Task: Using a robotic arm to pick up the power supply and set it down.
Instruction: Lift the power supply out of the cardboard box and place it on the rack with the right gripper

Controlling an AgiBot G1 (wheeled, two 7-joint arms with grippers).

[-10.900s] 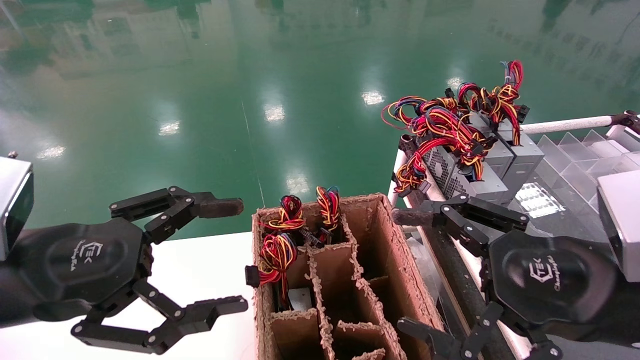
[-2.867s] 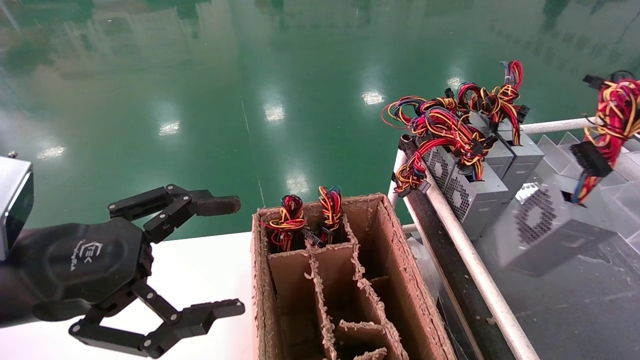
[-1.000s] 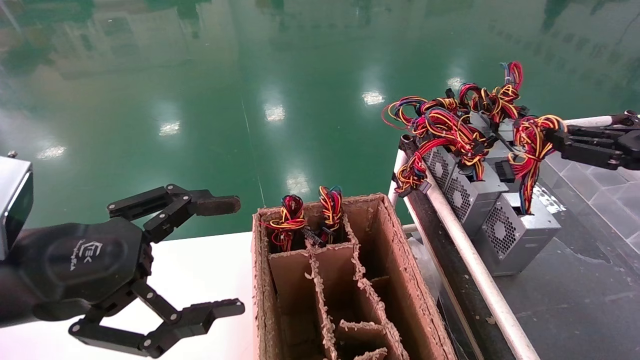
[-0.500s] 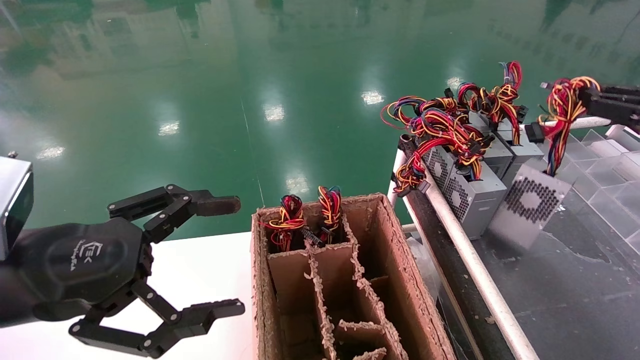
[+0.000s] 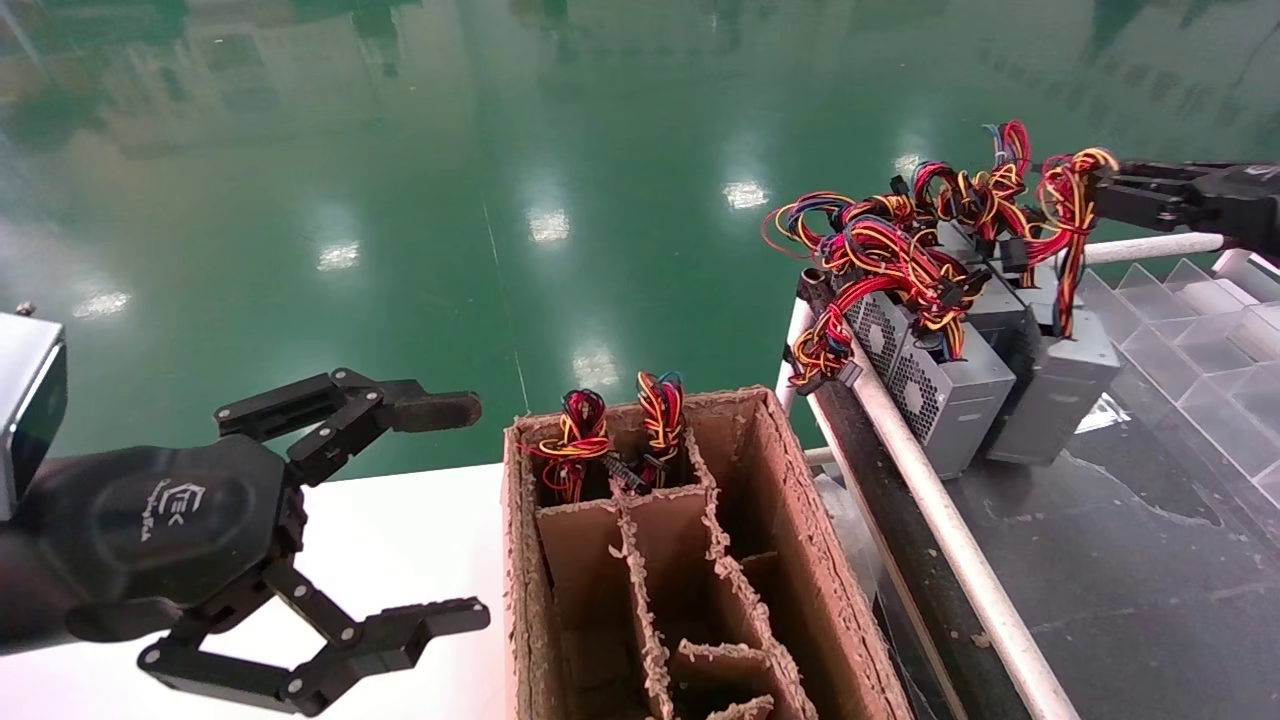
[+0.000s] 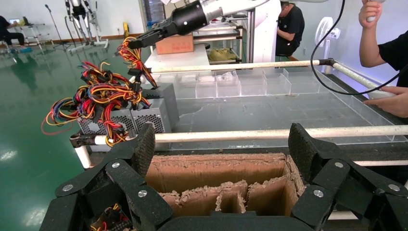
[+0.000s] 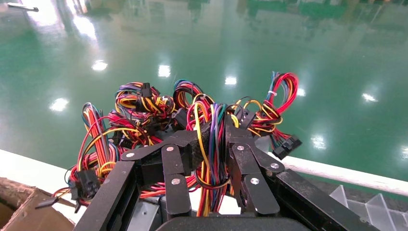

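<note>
White logo on left gripper (image 5: 455, 515) body; lettering too small to read. Its fingers (image 5: 432, 411) spread wide, holding nothing, parked over the white desk (image 5: 400, 540) beside a cardboard divider box (image 5: 800, 560) with two wire bundles in its far cells. Right gripper (image 5: 1098, 195) reaches in from the right; fingers (image 7: 248, 166) pinched on the wire bundle (image 5: 1062, 200). Power supply (image 5: 1060, 385) hangs directly below the fingers by those wires, touching the row of other supplies (image 5: 945, 390) along the white rail (image 5: 940, 530).
</note>
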